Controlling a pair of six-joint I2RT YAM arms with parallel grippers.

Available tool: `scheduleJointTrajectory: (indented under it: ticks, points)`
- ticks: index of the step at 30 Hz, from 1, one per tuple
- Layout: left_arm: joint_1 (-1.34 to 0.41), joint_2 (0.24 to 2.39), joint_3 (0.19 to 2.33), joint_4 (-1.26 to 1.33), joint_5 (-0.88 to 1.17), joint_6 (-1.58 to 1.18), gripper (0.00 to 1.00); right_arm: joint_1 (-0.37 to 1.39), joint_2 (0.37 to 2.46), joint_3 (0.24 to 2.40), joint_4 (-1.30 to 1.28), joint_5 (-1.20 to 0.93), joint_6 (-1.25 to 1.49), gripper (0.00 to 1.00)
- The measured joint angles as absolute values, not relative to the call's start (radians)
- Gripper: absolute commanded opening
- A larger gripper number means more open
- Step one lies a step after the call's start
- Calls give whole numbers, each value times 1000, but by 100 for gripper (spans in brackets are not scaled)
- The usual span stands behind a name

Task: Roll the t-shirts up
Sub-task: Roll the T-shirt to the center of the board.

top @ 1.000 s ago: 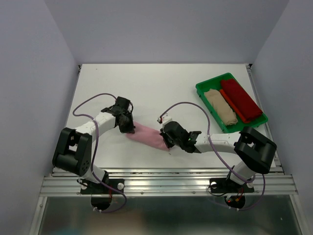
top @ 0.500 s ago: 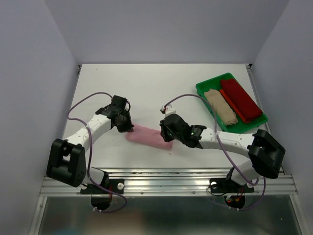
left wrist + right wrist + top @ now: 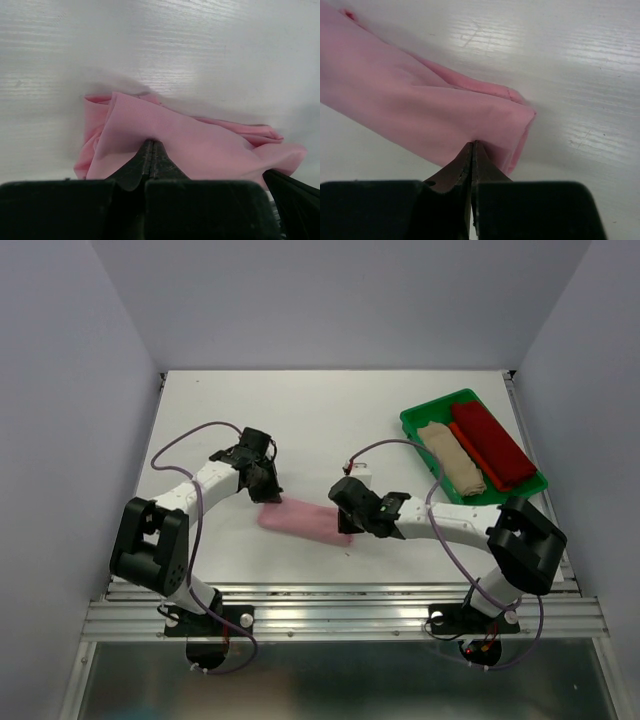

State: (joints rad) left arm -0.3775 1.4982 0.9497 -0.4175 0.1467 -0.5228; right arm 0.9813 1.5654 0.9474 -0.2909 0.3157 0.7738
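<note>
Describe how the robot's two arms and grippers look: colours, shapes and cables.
Both the left arm and right arm have white tubular links joined by bulky black joint housings. A thin purple cable loops along each. The left gripper and right gripper are black, with flat fingers tapering to a narrow tip.

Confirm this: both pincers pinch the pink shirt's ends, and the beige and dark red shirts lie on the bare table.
No: the beige shirt and dark red shirt lie in the green tray, per the top external view. The rest holds.
</note>
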Motion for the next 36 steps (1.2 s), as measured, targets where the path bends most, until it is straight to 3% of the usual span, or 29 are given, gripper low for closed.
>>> scheduleJointTrajectory:
  ticks: [12,22,28,36]
  points:
    - [-379,1572,952,-376,150,-522,0,981,1624,879,-212,366,814,1]
    - [-379,1526,911,-376,142,-529,0,982,1620,804,-32,461,669,1]
    - [-378,1484,920,-424,114,-530,0,978,1588,804,-66,459,615,9]
    - [-416,1420,986,-440,138,-542,0,968,1524,881,-181,343,591,8]
